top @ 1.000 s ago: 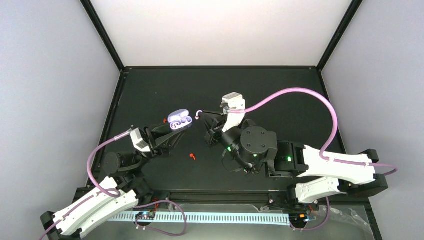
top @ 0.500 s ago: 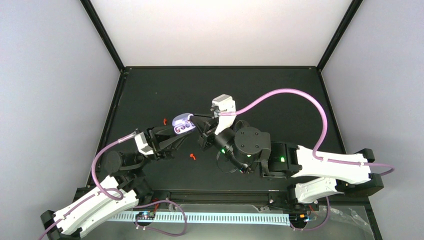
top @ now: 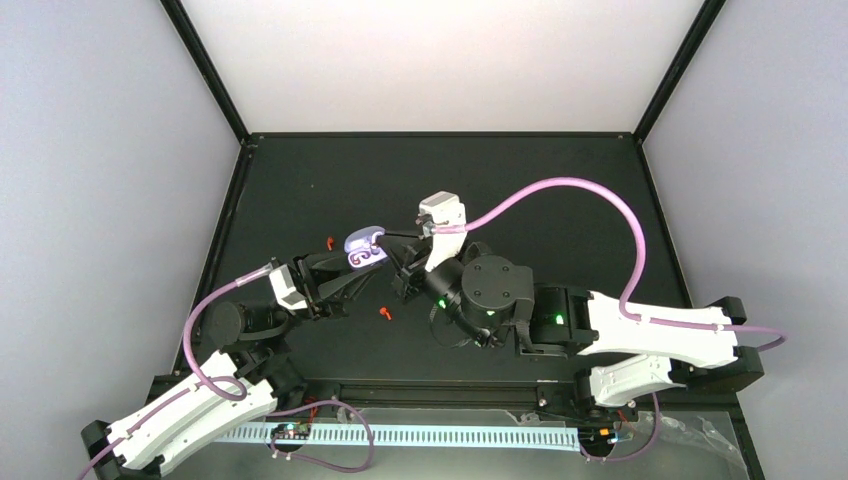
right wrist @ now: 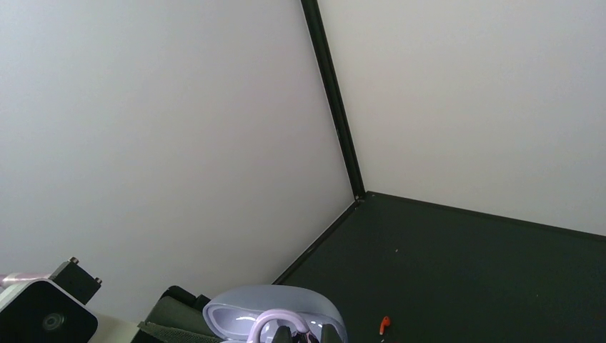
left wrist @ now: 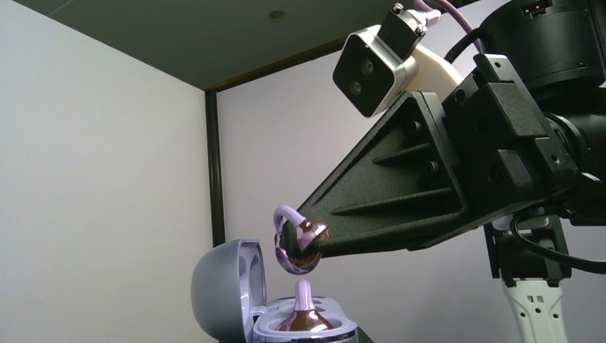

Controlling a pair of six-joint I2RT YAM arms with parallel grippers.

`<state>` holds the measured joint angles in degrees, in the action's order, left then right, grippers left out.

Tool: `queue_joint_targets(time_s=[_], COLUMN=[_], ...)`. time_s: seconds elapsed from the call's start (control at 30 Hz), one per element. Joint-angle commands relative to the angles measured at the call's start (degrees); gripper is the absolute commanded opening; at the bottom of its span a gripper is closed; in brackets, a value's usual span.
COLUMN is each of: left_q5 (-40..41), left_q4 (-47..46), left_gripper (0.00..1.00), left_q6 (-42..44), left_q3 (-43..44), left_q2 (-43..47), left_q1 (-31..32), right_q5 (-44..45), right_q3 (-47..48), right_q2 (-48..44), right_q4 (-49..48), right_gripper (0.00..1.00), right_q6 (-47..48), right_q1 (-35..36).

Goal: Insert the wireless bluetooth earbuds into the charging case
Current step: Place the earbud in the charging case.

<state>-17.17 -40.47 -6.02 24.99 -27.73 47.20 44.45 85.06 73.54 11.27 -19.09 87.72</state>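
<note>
My left gripper [top: 358, 262] is shut on an open lavender charging case [top: 365, 247] and holds it off the table. In the left wrist view the case [left wrist: 286, 325] has its lid up at the left, and one lavender earbud [left wrist: 304, 314] sits in it. My right gripper [top: 388, 239] is shut on a second lavender earbud [left wrist: 300, 244] and holds it just above the open case, apart from it. In the right wrist view the earbud's hook [right wrist: 275, 320] shows in front of the case lid [right wrist: 236, 309]. My left fingers are out of the left wrist view.
Two red-orange earbuds lie on the black table: one [top: 330, 241] left of the case, also in the right wrist view [right wrist: 384, 324], and one [top: 385, 313] nearer the front. White walls enclose the table. A purple cable [top: 560, 190] arcs over the right arm.
My right gripper has carried the lavender earbud leftwards to just above the case. My left gripper has shifted the case slightly right and nearer. Little moved in the last half second.
</note>
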Motion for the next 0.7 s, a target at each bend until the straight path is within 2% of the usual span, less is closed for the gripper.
queue_joint_targets(time_s=[0.0,0.67], left_q5=[0.47,2.93], left_q4=[-2.58,-3.21], left_gripper=[0.02,0.02], left_q6=[-0.38,-2.06], left_q3=[0.82,0.58], left_q2=[0.69,1.07], left_q1=[-0.18,-0.18], right_q5=[0.95,3.72], right_q3=[-0.62,-2.0], right_q2=[0.64,0.64], right_q4=[-0.31,0.6], right_gripper=[0.01,0.01], right_q6=[-1.84,-3.29], right_q1=[-0.1,-0.62])
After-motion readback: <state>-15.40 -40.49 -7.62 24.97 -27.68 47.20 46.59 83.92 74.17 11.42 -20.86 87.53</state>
